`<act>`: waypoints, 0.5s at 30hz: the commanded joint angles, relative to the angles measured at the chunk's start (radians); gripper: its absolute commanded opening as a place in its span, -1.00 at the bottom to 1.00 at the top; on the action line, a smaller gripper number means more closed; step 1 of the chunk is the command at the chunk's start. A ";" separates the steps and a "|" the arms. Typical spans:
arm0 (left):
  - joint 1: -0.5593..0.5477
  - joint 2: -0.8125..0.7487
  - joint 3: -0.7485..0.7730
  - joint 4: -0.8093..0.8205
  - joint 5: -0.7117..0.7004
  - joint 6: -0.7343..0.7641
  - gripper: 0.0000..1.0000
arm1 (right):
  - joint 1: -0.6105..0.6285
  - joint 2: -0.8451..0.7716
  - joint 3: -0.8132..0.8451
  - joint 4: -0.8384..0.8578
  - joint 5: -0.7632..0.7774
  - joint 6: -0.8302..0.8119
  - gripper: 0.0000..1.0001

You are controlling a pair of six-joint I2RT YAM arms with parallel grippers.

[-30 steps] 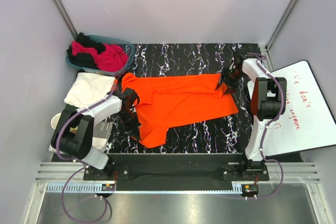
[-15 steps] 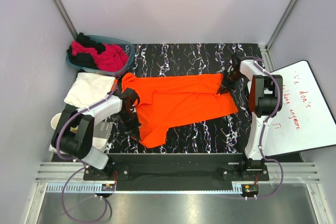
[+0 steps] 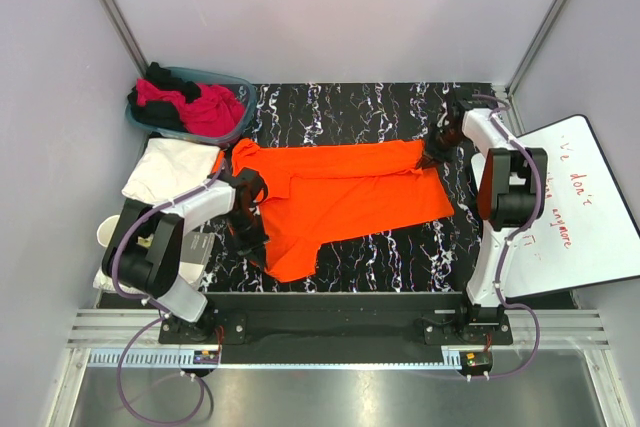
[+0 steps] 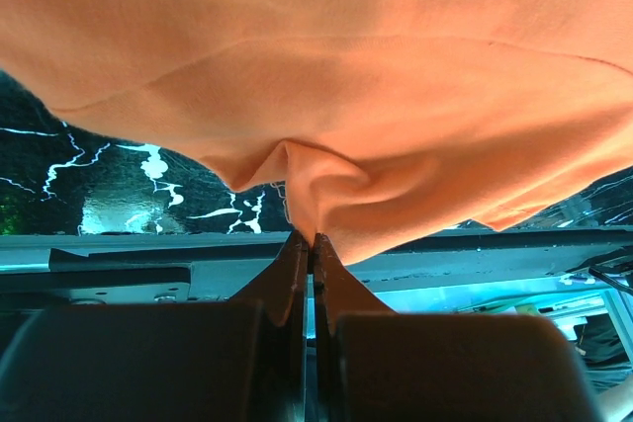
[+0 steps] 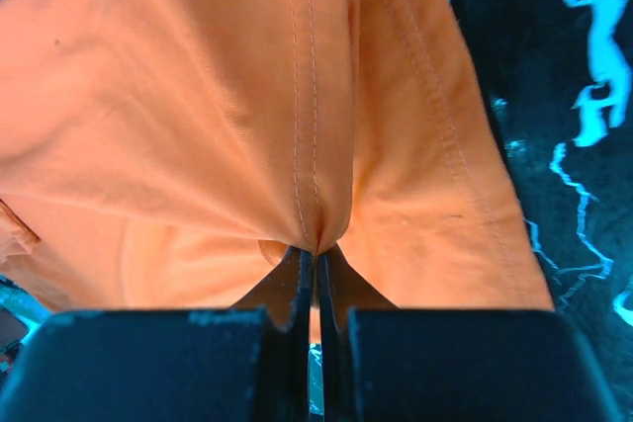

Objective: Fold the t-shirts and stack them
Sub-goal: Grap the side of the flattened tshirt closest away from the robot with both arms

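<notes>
We held the orange t-shirt [image 3: 350, 192] at both ends.
It lay spread across the black marbled table [image 3: 400, 247]. Our left gripper [image 4: 303, 237] was pressed together on a bunched fold near its left edge, and our right gripper [image 5: 316, 252] pinched the stitched hem at its far right corner. A white t-shirt [image 3: 168, 170] lay just left, near the teal basket [image 3: 226, 78].

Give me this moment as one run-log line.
left claw: shut on orange t-shirt | right claw: shut on orange t-shirt | orange t-shirt: spread on table
</notes>
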 commanded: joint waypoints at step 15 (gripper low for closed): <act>-0.007 0.003 0.051 -0.002 -0.031 0.021 -1.00 | 0.001 0.204 0.271 -0.060 0.233 -0.030 -0.98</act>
